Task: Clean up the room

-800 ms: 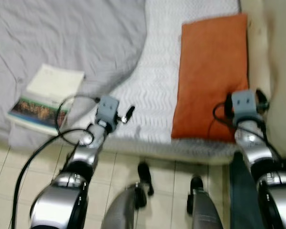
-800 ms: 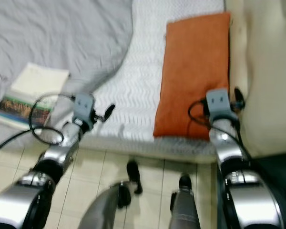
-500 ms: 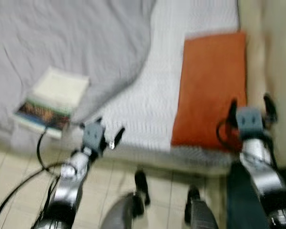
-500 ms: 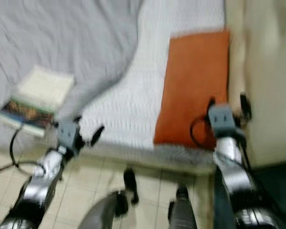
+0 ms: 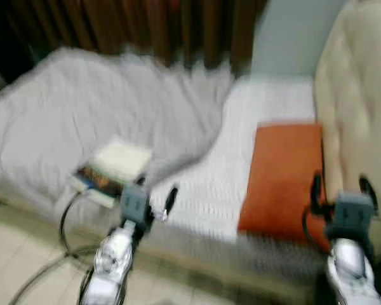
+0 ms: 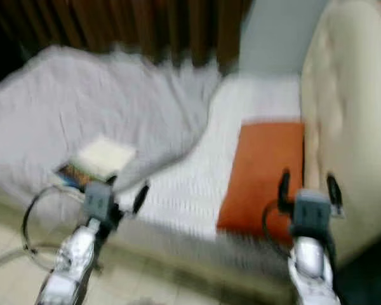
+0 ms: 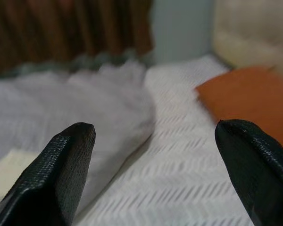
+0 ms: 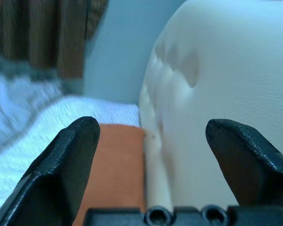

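Observation:
A book (image 5: 117, 166) with a pale top lies on the rumpled grey blanket (image 5: 63, 114) near the bed's front edge. An orange pillow (image 5: 282, 171) rests on the white sheet (image 5: 260, 101) beside the cream headboard (image 5: 352, 95). My left gripper (image 7: 153, 155) is open with nothing in it, hovering at the bed's edge just right of the book. My right gripper (image 5: 340, 187) is open too, over the near end of the pillow by the headboard. The head views are blurred.
Brown curtains (image 5: 146, 25) hang behind the bed, next to a pale wall strip (image 5: 286, 32). Beige floor tiles (image 5: 25, 267) lie before the bed. A black cable (image 5: 66, 222) loops from my left arm.
The whole picture has shifted: the camera has tilted up, so curtains and headboard now show and my legs have dropped out. Both grippers stay open and sit lower in frame.

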